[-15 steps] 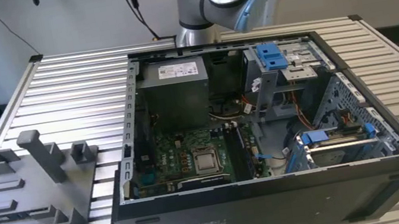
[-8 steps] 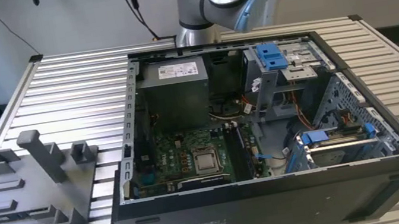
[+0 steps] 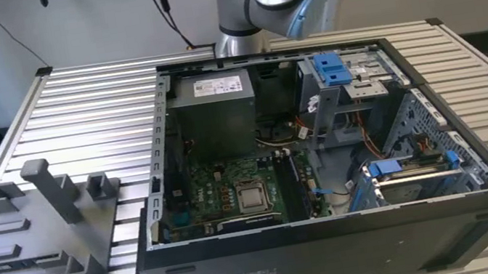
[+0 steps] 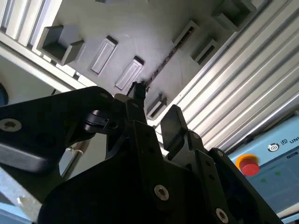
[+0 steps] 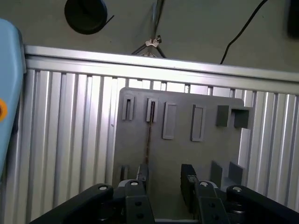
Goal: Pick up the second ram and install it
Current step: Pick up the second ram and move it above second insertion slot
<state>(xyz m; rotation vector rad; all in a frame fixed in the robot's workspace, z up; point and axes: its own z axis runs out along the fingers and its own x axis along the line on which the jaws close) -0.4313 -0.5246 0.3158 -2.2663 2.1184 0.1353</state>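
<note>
1. First wrist view: black two-fingered gripper (image 5: 164, 179) hangs over a flat grey plastic fixture tray (image 5: 205, 154) that lies on the ribbed aluminium table (image 5: 70, 140)
2. The second ram (image 5: 149, 135), a thin flat memory card, shows edge-on as a dark narrow line. It stands upright in one of the tray's slots
3. Pincer is apart and empty. A clear gap shows between the black fingers (image 5: 188, 179), with bare tray visible through it
4. Second wrist view: the card's edge (image 4: 166, 56) runs in line with one fingertip rather than down the middle of the gap. Cannot tell whether that finger touches it
5. Exterior view: the open black computer case (image 3: 342, 261) sits just beside the tray (image 3: 46, 245) on the exterior view's right, circuit board exposed
6. Judgement: this is the pick-up step, with the gripper above the card and no grip made; nothing of the install is in hand
7. Judgement: a grip calls for the gap centred over the card's thin edge, the fingers straddling its flat faces, and a straight descent, since the card is narrow and its slot is snug
</note>
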